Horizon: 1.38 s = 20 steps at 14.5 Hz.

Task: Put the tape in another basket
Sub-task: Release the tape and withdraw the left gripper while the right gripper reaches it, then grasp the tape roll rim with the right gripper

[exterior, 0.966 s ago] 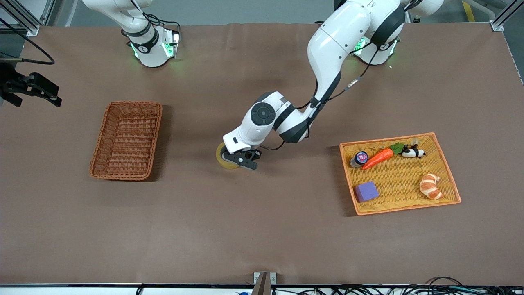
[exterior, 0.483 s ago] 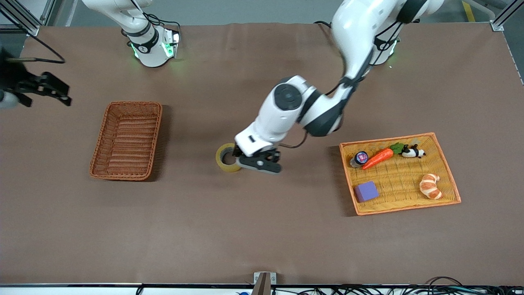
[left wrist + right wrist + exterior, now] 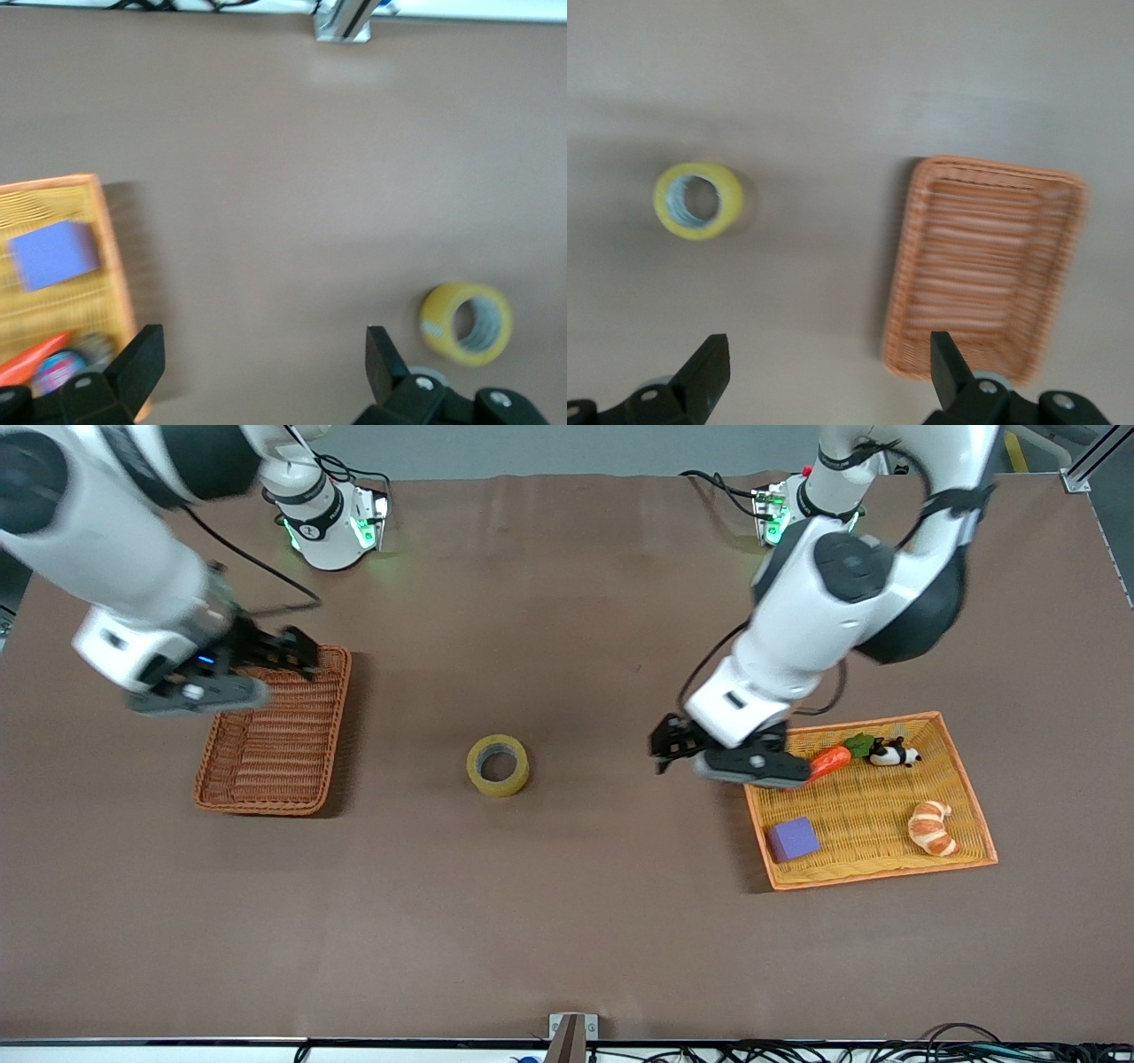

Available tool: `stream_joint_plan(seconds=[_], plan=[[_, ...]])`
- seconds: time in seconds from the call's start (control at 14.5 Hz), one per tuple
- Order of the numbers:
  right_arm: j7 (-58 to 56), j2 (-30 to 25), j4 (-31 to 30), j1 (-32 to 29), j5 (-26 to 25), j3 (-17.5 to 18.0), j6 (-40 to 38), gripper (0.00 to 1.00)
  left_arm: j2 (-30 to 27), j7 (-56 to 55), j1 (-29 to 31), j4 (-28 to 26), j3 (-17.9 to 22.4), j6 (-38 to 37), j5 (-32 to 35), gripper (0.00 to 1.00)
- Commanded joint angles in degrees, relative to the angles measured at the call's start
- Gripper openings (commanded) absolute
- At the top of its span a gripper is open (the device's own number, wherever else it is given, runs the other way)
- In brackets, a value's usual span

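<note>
No brand, label or writing could be read on anything in view; a small round-topped item in the yellow tray carried a coloured patch in the left wrist view, too blurred to make out.

The tape lay flat on the bare brown desk, its hole facing up, about midway between the two baskets and touching neither. Nothing held it.

The left tool hung over the desk at the yellow tray's edge that faces the tape, its fingers spread wide and empty. The right tool hung over the corner of the reddish-brown basket farthest from the front camera, also spread wide with nothing between its fingers.

The reddish-brown basket sat toward the right arm's end of the desk, with nothing seen inside it. The yellow tray sat toward the left arm's end and held a purple block, a croissant, a carrot and a small black-and-white toy.

The stretch of desk between the tape and the reddish-brown basket was bare.
</note>
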Motion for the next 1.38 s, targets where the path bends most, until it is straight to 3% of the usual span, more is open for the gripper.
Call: stream_joint_plan(seconds=[0.0,0.48,0.76,1.31], plan=[[7.7,5.0,-6.5,3.4,-0.4,2.0,11.3,1.0,-5.1,1.6,4.5,-2.0,-0.5,-7.9,1.0,1.0],[20.5,20.6,-10.0,11.5,-9.9,2.0,31.8,1.0,-11.7,8.4,16.1,-1.7,-0.5,-18.0,1.0,1.0],[20.4,21.8,-17.7,11.4,-11.9,2.0,44.7,1.0,-12.2,10.7,19.4,2.5,-0.5,-25.0,3.0,1.0],[20.6,24.9,-17.9,11.2,-14.7,1.7,48.7,1.0,-13.3,16.1,23.3,3.5,-0.4,-27.4,3.6,1.0]])
